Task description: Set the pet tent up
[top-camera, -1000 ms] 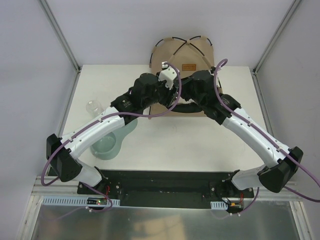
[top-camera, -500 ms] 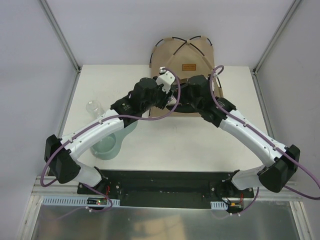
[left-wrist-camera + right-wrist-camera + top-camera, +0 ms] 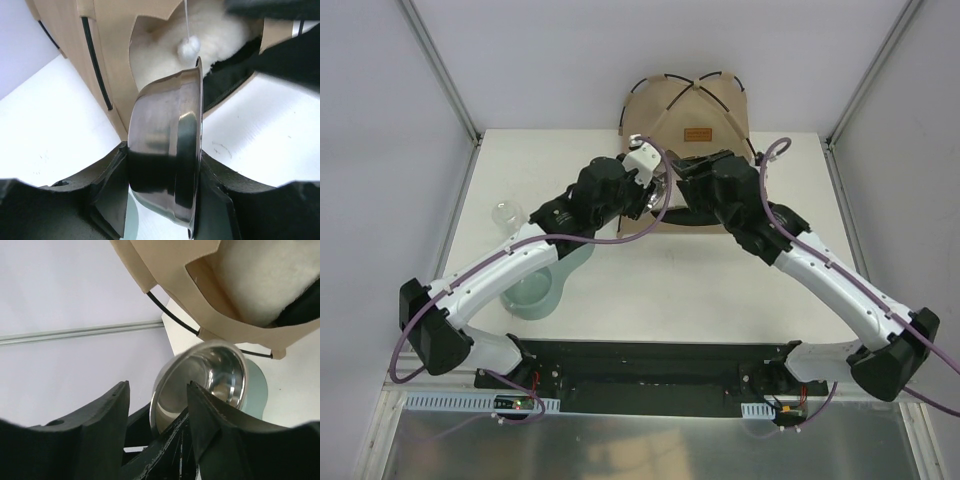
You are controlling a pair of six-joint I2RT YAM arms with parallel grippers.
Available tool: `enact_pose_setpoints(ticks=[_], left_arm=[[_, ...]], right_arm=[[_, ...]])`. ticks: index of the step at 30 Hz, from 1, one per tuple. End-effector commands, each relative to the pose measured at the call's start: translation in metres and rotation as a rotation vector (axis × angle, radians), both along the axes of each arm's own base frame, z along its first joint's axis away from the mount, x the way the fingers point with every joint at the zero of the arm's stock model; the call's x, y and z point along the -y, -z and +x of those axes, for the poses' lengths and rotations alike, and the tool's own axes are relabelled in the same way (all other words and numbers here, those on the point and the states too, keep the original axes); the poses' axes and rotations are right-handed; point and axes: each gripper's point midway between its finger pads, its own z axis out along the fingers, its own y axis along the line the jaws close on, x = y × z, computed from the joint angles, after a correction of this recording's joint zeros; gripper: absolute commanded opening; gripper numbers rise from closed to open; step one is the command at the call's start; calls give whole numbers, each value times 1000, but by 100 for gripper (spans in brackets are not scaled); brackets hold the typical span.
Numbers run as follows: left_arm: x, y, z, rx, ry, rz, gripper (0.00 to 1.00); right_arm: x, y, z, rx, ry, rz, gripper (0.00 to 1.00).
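The pet tent [image 3: 690,105], tan with thin black poles and a small brown label, stands at the table's far edge, partly past it. Its opening [image 3: 115,40] faces me, with a white ball [image 3: 188,48] dangling in front of the fluffy white cushion [image 3: 220,30] inside. My left gripper [image 3: 162,167] is shut on a steel bowl [image 3: 160,145], held on edge just before that opening. My right gripper [image 3: 159,390] stands open next to the same bowl [image 3: 210,375], its fingers not pressing on it. In the top view both grippers meet at the tent's front, the left gripper [image 3: 655,187] beside the right gripper [image 3: 685,182].
A pale teal dish [image 3: 535,290] sits on the table at the near left, under my left arm. A small clear glass jar [image 3: 507,213] stands by the left edge. Metal frame posts rise at the table's back corners.
My right gripper's jaws have opened beside the bowl. My left wrist has shifted a little to the left in front of the tent, and the left keeps its hold on the bowl.
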Motion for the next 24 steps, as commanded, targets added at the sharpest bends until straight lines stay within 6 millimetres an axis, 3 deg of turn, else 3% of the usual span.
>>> enact_pose_setpoints(ticks=[1, 4, 7, 11, 14, 16, 18, 24], left_arm=[[-30, -20, -14, -33, -81, -60, 0], [-45, -13, -33, -111, -101, -75, 0], [-60, -3, -56, -207, -129, -116, 0], [-84, 2, -80, -301, -192, -177, 0], [-99, -4, -92, -342, -222, -232, 0], [-107, -7, -97, -361, -242, -259, 0], [-113, -10, -102, -373, -251, -281, 0], [-123, -9, -113, -399, -261, -318, 0]], right_arm=[[39, -32, -5, 117, 98, -45, 56], [54, -32, -6, 156, 106, -168, 60], [47, -30, -5, 201, -7, -303, 66], [6, -20, -17, 339, -333, -424, 75], [-35, -1, -49, 438, -696, -463, 77], [-60, 5, -80, 494, -938, -397, 77], [-73, 8, -95, 510, -1047, -338, 77], [-103, 9, -111, 542, -1174, -284, 78]])
